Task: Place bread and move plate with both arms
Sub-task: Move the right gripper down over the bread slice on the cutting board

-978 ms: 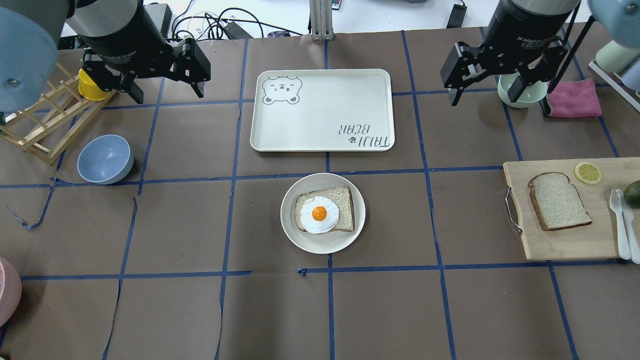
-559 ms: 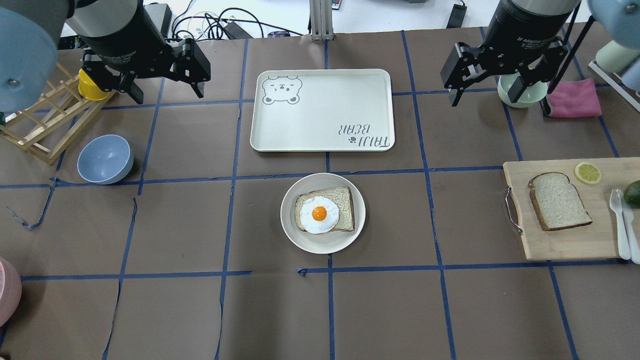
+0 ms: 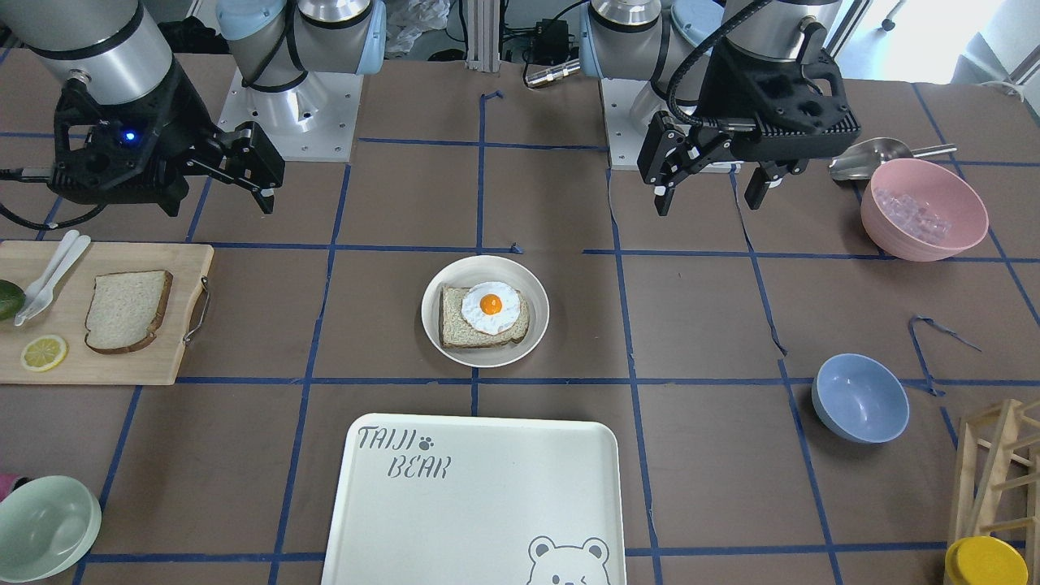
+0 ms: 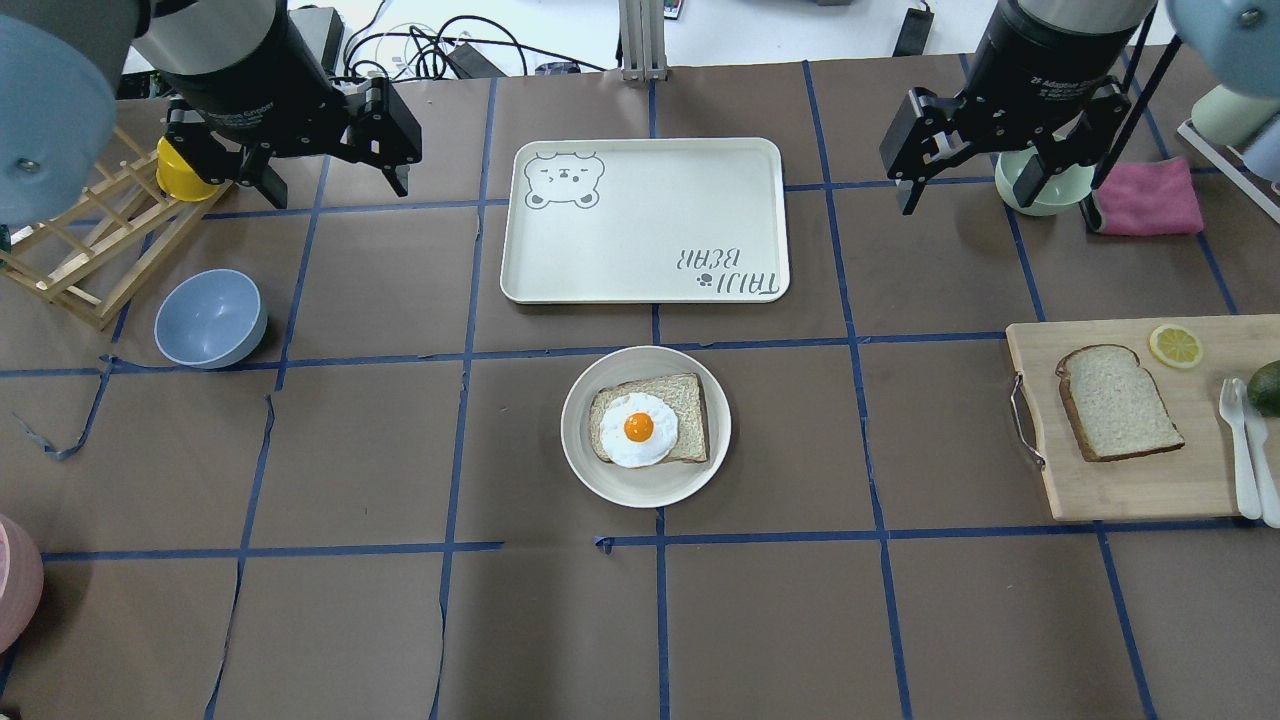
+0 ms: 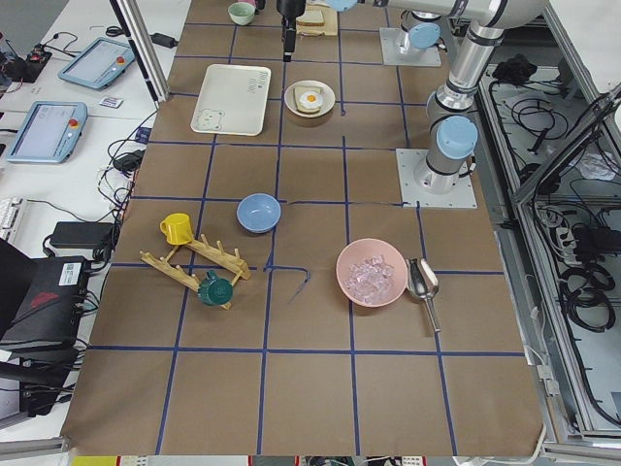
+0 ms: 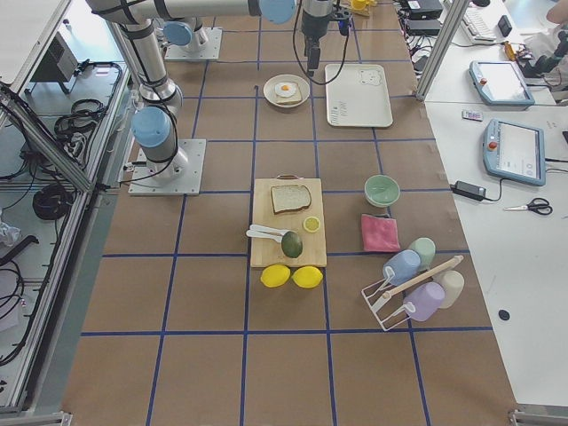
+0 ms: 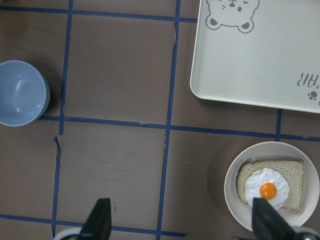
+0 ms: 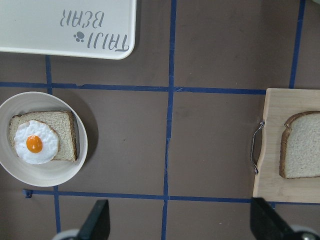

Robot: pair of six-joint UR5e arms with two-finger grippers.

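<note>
A: Pale speckled square bread slice (image 4: 1118,402) lies on wooden cutting board (image 4: 1130,490), right side; both arms' jaws spread, empty.
B: Soft, light, crushable. Judge gentle pinch at brown crust edge.

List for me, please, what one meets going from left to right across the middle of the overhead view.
blue bowl → plate → bread → white cutlery. The cutting board, lemon slice and avocado overlap these, so they are left out.
</note>
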